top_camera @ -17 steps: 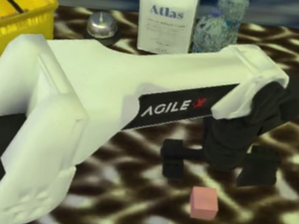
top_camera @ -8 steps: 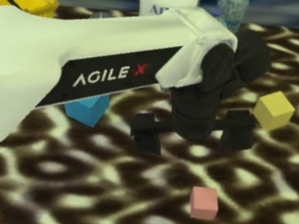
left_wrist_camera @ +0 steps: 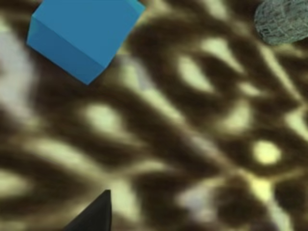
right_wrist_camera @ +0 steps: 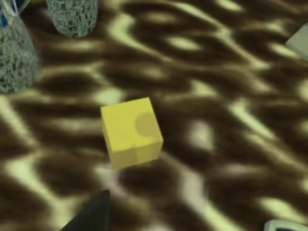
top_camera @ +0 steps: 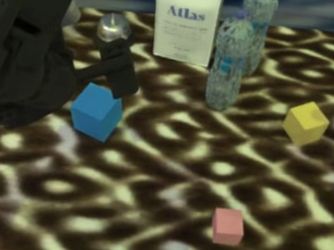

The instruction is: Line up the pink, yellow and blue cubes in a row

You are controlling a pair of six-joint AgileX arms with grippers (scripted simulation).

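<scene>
The pink cube (top_camera: 227,226) lies alone near the front of the table, right of centre. Far to its right and further back rests the yellow cube (top_camera: 305,122). The blue cube (top_camera: 96,111) sits at the left. My left gripper (top_camera: 70,86) hovers just behind it at the far left, open and holding nothing, with one black finger (top_camera: 119,73) reaching toward the cube's back edge. The left wrist view shows the blue cube (left_wrist_camera: 82,33) ahead of one fingertip (left_wrist_camera: 98,214). My right arm is out of the top view. Its open gripper (right_wrist_camera: 137,216) hangs short of the yellow cube (right_wrist_camera: 131,131).
A white Atlas carton (top_camera: 186,21) stands at the back centre, with two water bottles (top_camera: 227,60) right of it. A silver bell (top_camera: 112,28) is behind the blue cube. The patterned table (top_camera: 169,161) lies bare between the cubes.
My left arm has swung back from over the middle to the far left, uncovering the blue cube and the back objects. The three cubes have stayed put.
</scene>
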